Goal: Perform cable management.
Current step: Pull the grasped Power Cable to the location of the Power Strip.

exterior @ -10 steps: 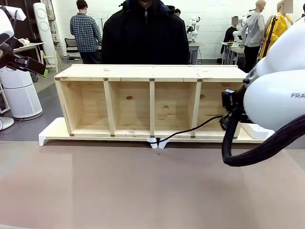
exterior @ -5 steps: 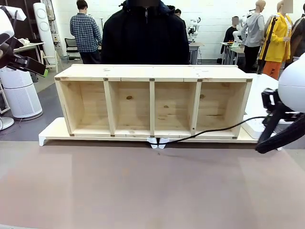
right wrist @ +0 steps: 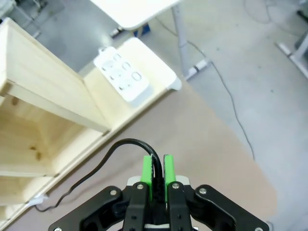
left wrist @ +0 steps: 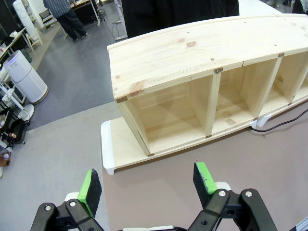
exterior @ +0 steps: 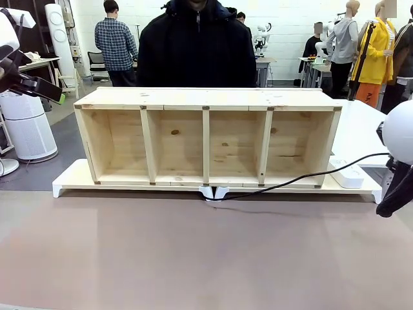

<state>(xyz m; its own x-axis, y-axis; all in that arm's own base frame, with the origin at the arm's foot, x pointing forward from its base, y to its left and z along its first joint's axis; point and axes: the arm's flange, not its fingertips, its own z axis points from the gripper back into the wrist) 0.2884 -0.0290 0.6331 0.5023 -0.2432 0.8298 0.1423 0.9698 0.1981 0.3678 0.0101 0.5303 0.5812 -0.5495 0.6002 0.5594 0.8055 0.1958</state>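
The cable (exterior: pixel 290 182) is a thin black cord. It runs from the white clips (exterior: pixel 213 192) under the middle of the wooden shelf unit (exterior: pixel 206 98), along the shelf's front and up to the right edge. There it meets my right arm (exterior: pixel 401 139). In the right wrist view my right gripper (right wrist: pixel 158 172) is shut on the cable (right wrist: pixel 111 150), which loops out to the left between the green pads. My left gripper (left wrist: pixel 147 180) is open and holds nothing. It hovers high off the shelf's left end, at the front view's upper left (exterior: pixel 50 90).
A white power strip (exterior: pixel 349 173) lies on the white base board (exterior: pixel 71 179) by the shelf's right end. A person in a black jacket (exterior: pixel 197 48) stands behind the shelf. The brown table top (exterior: pixel 193 252) stretches in front. The table's corner (right wrist: pixel 269 192) is near my right gripper.
My right arm has swung right toward the picture's edge, drawing the cable out along the shelf front. The left arm has not moved.
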